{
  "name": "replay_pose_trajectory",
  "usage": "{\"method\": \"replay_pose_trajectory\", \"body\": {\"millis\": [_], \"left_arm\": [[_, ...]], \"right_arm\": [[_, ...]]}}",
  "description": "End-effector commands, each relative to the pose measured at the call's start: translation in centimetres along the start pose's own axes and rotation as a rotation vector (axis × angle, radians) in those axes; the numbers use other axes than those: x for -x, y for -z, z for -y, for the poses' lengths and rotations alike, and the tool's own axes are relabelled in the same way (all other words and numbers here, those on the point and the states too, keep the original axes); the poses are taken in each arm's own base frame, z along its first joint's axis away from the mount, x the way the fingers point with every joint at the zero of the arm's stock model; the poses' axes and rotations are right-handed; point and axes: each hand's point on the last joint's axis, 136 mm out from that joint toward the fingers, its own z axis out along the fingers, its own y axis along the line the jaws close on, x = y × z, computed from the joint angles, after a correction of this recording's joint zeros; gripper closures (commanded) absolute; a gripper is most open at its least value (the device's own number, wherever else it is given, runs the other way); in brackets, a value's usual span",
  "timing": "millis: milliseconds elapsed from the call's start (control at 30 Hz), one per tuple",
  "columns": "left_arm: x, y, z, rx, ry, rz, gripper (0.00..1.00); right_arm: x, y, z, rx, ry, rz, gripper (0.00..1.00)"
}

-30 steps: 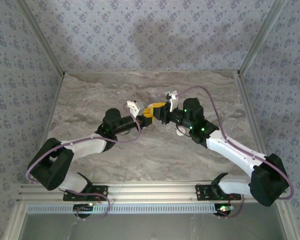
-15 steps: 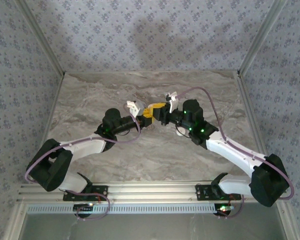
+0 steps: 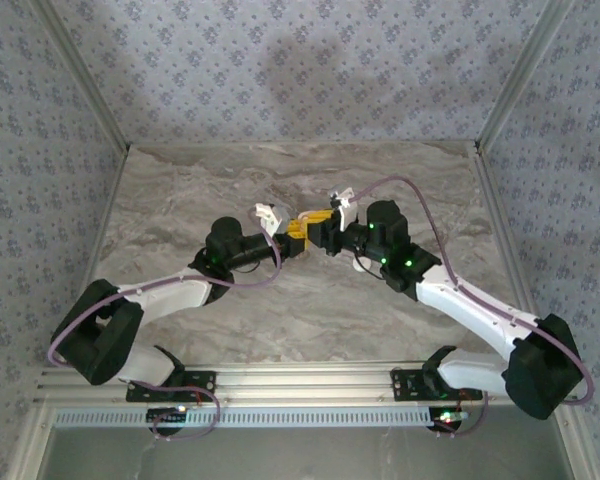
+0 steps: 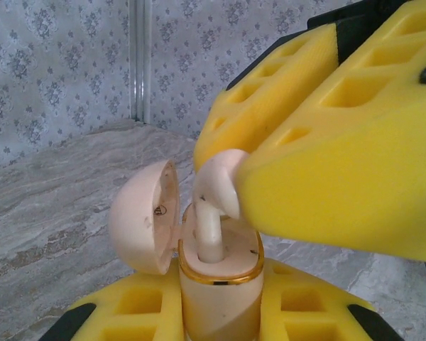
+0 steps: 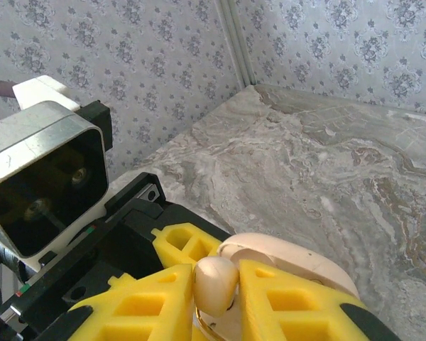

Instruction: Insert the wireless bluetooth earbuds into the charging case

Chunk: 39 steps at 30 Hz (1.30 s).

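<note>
My left gripper (image 4: 220,316) is shut on the charging case (image 4: 220,284), a cream body with a gold rim held upright between the yellow fingers. Its lid (image 4: 145,217) hangs open to the left. One of the wireless bluetooth earbuds (image 4: 214,202) stands in the case with its stem down in a slot and its head above the rim. My right gripper (image 5: 216,291) is shut on that earbud (image 5: 214,283), pinching its head from both sides. In the top view the two grippers meet at mid-table around the case (image 3: 302,230).
The marble table (image 3: 180,200) is walled by patterned panels at the back and sides. The left wrist's camera housing (image 5: 42,177) sits close in front of the right gripper. The right arm's cable (image 3: 420,195) loops above its wrist.
The two grippers stay together at mid-table. The right arm has shifted slightly, its wrist nudged a little toward the case.
</note>
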Motion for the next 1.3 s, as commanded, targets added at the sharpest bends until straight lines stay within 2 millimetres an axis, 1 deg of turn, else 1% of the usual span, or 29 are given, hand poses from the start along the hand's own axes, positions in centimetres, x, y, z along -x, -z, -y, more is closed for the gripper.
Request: {"method": "replay_pose_trajectory", "body": {"millis": [0, 233, 500, 700, 1267], "left_arm": [[8.1, 1.0, 2.8, -0.082, -0.162, 0.228, 0.83], [8.0, 0.9, 3.0, -0.097, -0.164, 0.216, 0.83], [7.7, 0.7, 3.4, -0.11, -0.175, 0.198, 0.83], [7.7, 0.7, 3.5, -0.114, -0.179, 0.194, 0.83], [7.4, 0.6, 4.0, -0.132, -0.187, 0.178, 0.83]], "right_arm": [[-4.8, 0.5, 2.5, -0.106, -0.039, -0.158, 0.74], [-4.2, 0.7, 3.2, -0.149, -0.049, -0.152, 0.73], [-3.6, 0.3, 3.2, -0.147, -0.054, -0.142, 0.71], [-3.6, 0.1, 3.1, -0.144, -0.063, -0.152, 0.68], [-3.8, -0.3, 3.6, -0.17, -0.083, -0.185, 0.66]]}}
